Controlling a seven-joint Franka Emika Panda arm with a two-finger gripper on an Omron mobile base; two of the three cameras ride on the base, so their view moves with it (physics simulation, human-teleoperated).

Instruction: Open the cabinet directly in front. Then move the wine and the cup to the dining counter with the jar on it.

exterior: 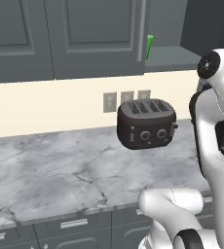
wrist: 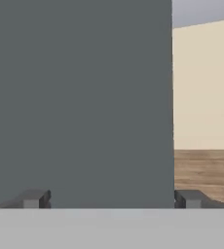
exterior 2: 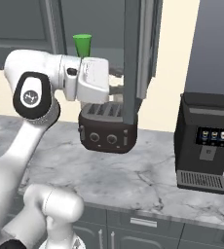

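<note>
Cabinet door [exterior 2: 132, 58] swung out edge-on, above the toaster [exterior 2: 106, 129]; cup [exterior 2: 82, 45] on the shelf behind it, left. You're on the opening step. Tool [wrist: 111, 198] spread, fingertips at the inner face of the door panel. Next: push it wider, then back out for the cup. Coffee machine [exterior 2: 204, 141] right.

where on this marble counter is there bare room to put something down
The counter is bare left of and in front of the toaster. A smaller open patch lies between the toaster and the coffee machine. It is crowded near the open cabinet door, where the gripper works.
</note>
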